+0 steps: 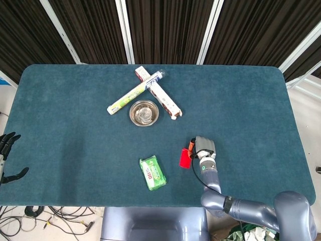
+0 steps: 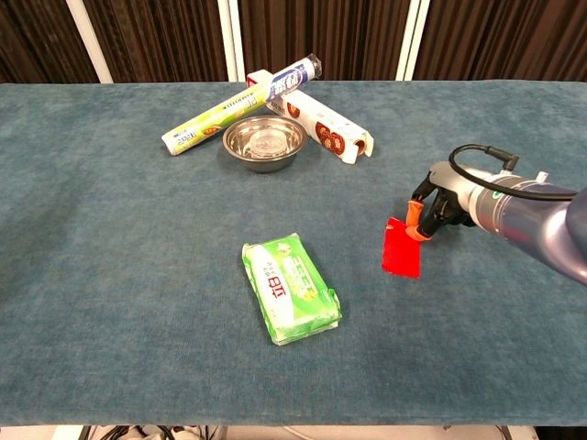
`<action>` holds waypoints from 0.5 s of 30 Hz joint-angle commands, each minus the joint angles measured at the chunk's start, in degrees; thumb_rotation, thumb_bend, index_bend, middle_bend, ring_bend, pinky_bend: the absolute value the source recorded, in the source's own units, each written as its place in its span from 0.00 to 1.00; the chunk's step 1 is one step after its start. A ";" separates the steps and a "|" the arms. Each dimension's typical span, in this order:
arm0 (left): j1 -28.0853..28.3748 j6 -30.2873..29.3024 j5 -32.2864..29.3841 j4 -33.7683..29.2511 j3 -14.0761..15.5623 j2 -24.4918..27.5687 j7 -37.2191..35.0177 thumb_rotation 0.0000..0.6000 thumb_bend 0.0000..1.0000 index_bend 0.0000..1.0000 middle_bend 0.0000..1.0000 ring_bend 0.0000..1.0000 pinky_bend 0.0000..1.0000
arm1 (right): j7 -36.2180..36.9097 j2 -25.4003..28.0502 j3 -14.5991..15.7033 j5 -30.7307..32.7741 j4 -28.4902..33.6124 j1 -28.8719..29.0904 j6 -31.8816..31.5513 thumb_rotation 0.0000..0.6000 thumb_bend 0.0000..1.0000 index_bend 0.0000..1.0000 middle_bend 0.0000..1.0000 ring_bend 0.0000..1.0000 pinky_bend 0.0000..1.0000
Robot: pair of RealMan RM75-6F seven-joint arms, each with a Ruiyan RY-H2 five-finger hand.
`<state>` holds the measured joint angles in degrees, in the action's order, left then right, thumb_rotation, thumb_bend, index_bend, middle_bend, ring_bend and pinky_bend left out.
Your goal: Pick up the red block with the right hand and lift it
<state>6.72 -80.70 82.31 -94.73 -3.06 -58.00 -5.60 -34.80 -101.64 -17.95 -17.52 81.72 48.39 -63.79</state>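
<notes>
The red block (image 1: 184,157) lies on the blue cloth near the front edge, right of centre, also seen in the chest view (image 2: 402,252). My right hand (image 1: 204,146) sits just to its right, low over the table. Its orange-tipped fingers (image 2: 418,227) are curled in and pinch the block's far right corner. The block still rests on the cloth. My left hand (image 1: 7,154) hangs off the table's left edge with its fingers apart, holding nothing.
A green packet (image 2: 291,288) lies left of the block. Further back stand a steel bowl (image 2: 264,140), a white-and-green tube (image 2: 240,103) and a long white box (image 2: 315,119) crossed under it. A black cable (image 2: 480,152) loops over the right wrist.
</notes>
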 commanded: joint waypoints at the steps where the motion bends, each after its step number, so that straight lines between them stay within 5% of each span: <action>1: -0.01 0.01 0.00 0.00 0.01 0.00 -0.02 1.00 0.21 0.11 0.06 0.04 0.00 | 0.31 -0.15 -0.24 -0.48 0.16 -0.22 -0.26 1.00 0.37 0.72 1.00 1.00 1.00; 15: 0.01 0.03 0.04 0.01 0.01 0.00 -0.04 1.00 0.21 0.11 0.06 0.04 0.00 | 2.76 0.61 -0.93 -4.00 2.86 -2.20 -1.95 1.00 0.50 0.74 1.00 1.00 1.00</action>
<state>6.72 -80.68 82.35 -94.70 -3.06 -58.01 -5.67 -32.16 -101.25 -18.95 -21.24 84.26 46.39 -65.58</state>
